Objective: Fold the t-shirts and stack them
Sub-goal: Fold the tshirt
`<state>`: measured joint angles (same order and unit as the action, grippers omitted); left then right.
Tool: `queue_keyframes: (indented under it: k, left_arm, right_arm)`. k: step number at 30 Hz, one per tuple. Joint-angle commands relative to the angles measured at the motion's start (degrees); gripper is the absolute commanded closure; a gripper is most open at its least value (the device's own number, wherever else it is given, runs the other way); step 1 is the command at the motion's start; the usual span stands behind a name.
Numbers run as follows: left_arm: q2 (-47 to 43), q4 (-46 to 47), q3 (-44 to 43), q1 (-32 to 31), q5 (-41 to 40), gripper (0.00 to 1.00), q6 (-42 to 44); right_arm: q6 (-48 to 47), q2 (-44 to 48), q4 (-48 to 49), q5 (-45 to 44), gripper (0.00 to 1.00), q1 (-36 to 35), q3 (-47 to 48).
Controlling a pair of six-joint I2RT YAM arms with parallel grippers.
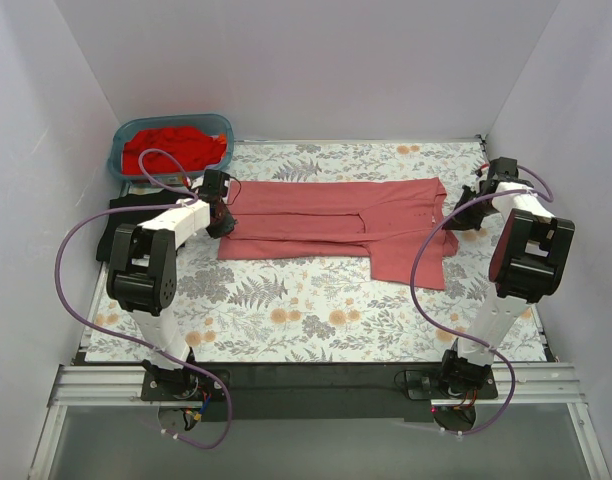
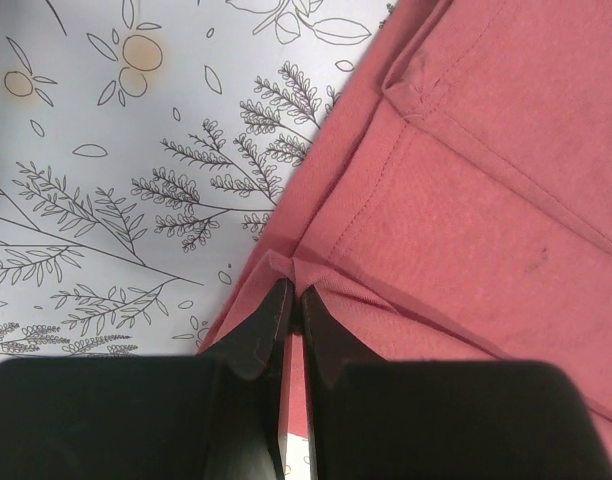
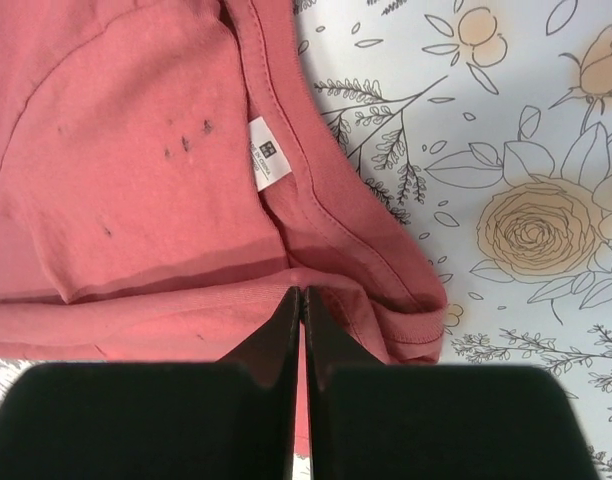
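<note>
Left jaws and right jaws tight on opposite edges of pink t-shirt [image 1: 326, 215]; wide floral cover [image 1: 286, 310] nearward.

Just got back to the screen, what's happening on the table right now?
Both arms are working the salmon-pink t-shirt, which lies across the floral table cover, partly folded lengthwise. The left pincer is shut on its hem end, the right pincer on the collar end. The red t-shirts sit in the blue bin; a black one lies at the table's left edge.
</note>
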<state>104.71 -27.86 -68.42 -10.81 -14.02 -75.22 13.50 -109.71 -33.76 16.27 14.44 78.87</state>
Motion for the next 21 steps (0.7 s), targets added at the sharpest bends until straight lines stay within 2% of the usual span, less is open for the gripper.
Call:
queue_keyframes:
  k: [1,10,21]
  left_arm:
    - [0.50,1.22,-0.66,0.70,-3.12,1.00,0.60]
    - [1.11,1.31,-0.48,0.70,-3.73,1.00,-0.19]
    - [0.94,1.31,0.92,0.70,-4.70,1.00,-0.37]
  right_arm:
    - [-0.32,-0.32,3.43,0.07,0.96,-0.02,1.20]
    - [-0.40,-2.35,4.75,2.10,0.94,-0.46,0.85]
    - [0.56,-0.42,5.72,1.66,0.94,-1.43,2.16]
